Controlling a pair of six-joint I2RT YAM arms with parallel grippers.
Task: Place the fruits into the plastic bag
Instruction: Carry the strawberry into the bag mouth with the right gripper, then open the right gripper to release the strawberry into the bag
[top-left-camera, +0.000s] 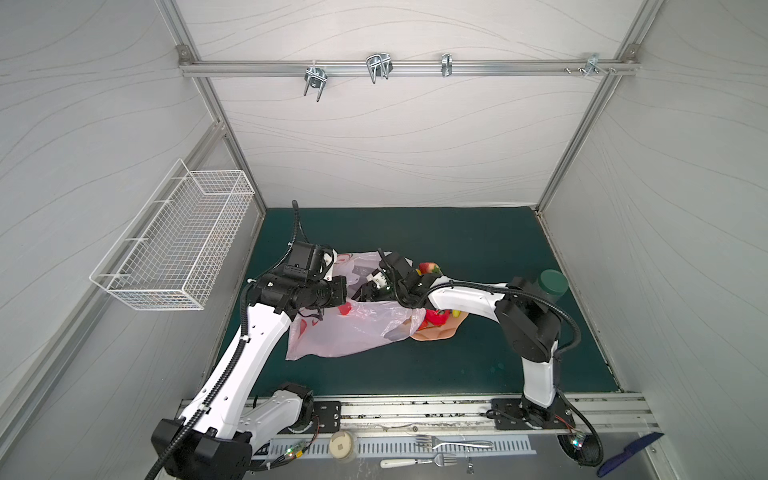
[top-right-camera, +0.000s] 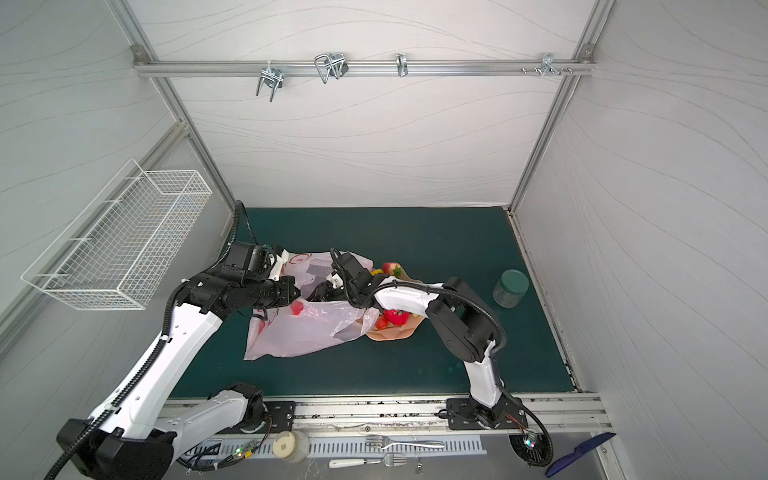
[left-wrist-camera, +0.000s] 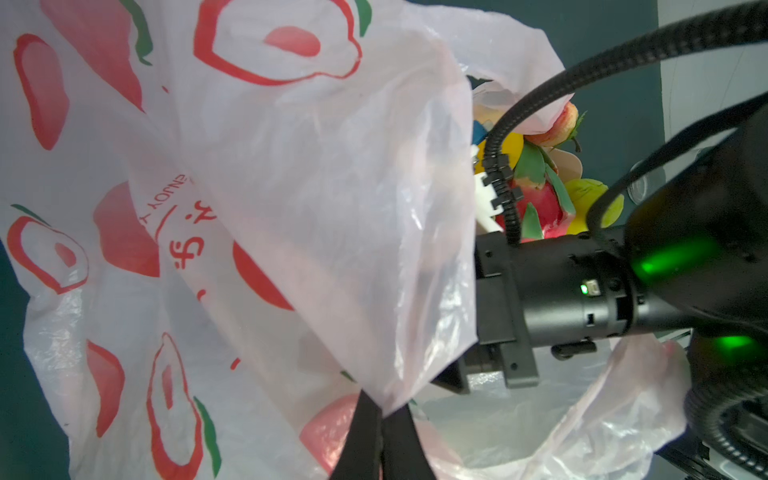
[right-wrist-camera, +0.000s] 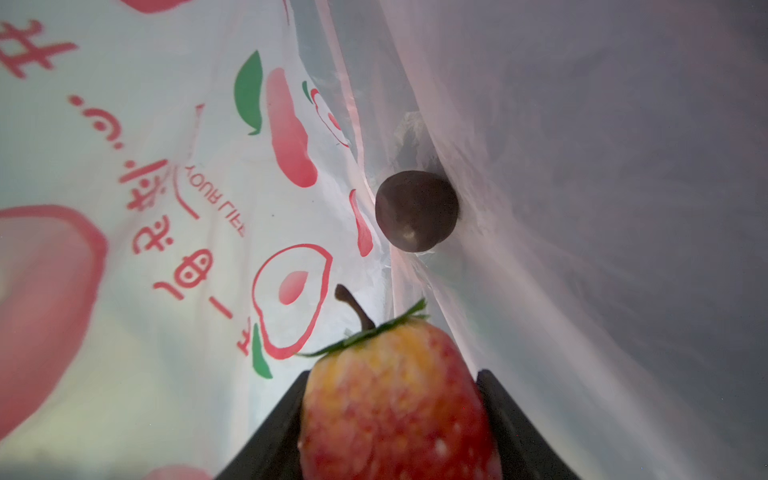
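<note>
My left hand (left-wrist-camera: 382, 409) pinches the thin pink printed plastic bag (left-wrist-camera: 291, 166) open; my right hand (right-wrist-camera: 395, 374), inside, grips a red toy strawberry (right-wrist-camera: 395, 415), best released low and gently.

The plastic bag (top-left-camera: 345, 332) lies mid-counter (top-left-camera: 457, 365). A bowl (top-left-camera: 436, 334) touching its right edge has fruits (top-left-camera: 436, 318) in it, and a jar (top-left-camera: 552, 286) stands farther right. Inside the bag, a strawberry (right-wrist-camera: 395, 407) sits between the right end effector's (right-wrist-camera: 395, 374) jaws, with a round fruit (right-wrist-camera: 417, 216) beyond it.
</note>
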